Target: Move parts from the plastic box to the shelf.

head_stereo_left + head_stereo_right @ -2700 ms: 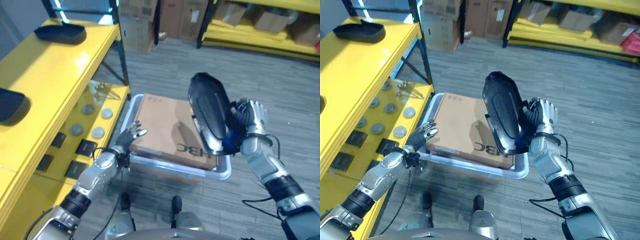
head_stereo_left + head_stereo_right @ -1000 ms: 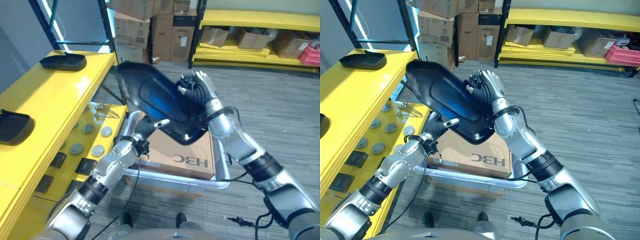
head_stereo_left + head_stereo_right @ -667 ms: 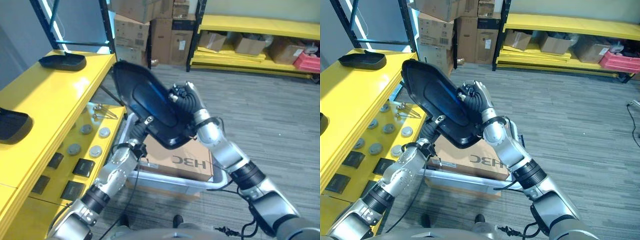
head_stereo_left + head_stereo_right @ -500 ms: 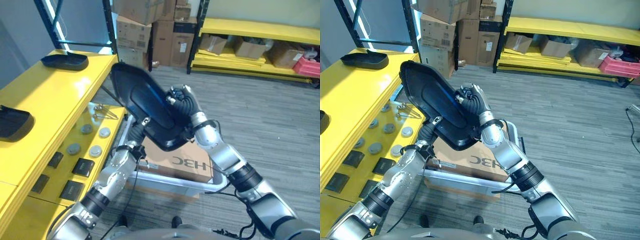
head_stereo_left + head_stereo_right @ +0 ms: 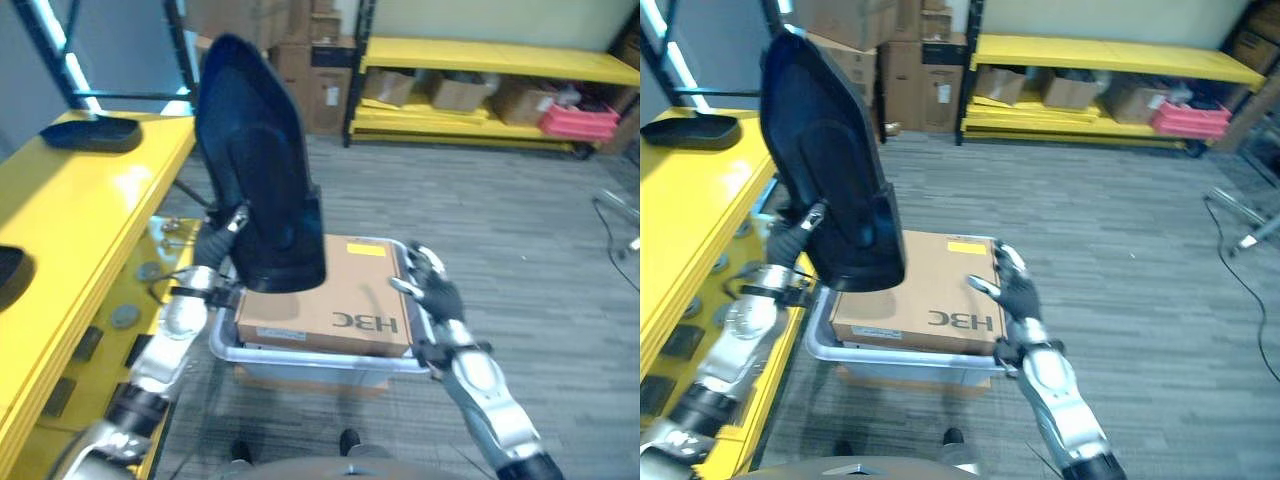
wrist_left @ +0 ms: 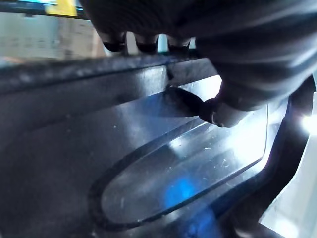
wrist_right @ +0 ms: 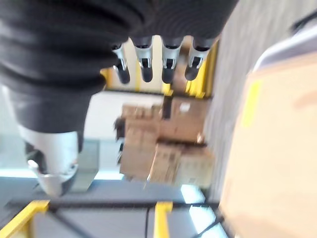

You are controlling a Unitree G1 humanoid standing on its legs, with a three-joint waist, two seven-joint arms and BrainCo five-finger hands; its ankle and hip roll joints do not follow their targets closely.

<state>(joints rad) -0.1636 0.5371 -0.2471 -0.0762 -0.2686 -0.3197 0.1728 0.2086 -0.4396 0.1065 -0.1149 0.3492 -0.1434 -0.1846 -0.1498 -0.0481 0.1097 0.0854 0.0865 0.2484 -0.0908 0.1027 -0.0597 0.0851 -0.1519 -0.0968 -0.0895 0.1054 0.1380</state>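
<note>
Left eye view: the left hand (image 5: 212, 248) holds a large black moulded part (image 5: 256, 170) upright, its lower edge above the left end of the cardboard box (image 5: 335, 293) that lies in the grey plastic box (image 5: 420, 362). The part is a long, glossy, dished shell, narrow at the top and wider below, with a raised rim and a shallow oval hollow that catches a bluish glint. In the left wrist view the thumb (image 6: 218, 110) presses the part's inner face while the fingertips (image 6: 115, 43) hook over its edge, so the hand pinches the rim.

The right hand (image 5: 432, 294) hangs free at the right end of the cardboard box, fingers loosely spread and holding nothing; its wrist view shows the fingers (image 7: 144, 64) straight against the background.

On the yellow shelf (image 5: 95, 220) at the left, one similar black part (image 5: 84, 133) lies at the far end and another dark piece (image 5: 12, 271) nearer. By my reading, the part is out of the box and in the air, carried by the left hand alone; what is left is to swing it left over the shelf and set it down on the bare yellow stretch between those two.
</note>
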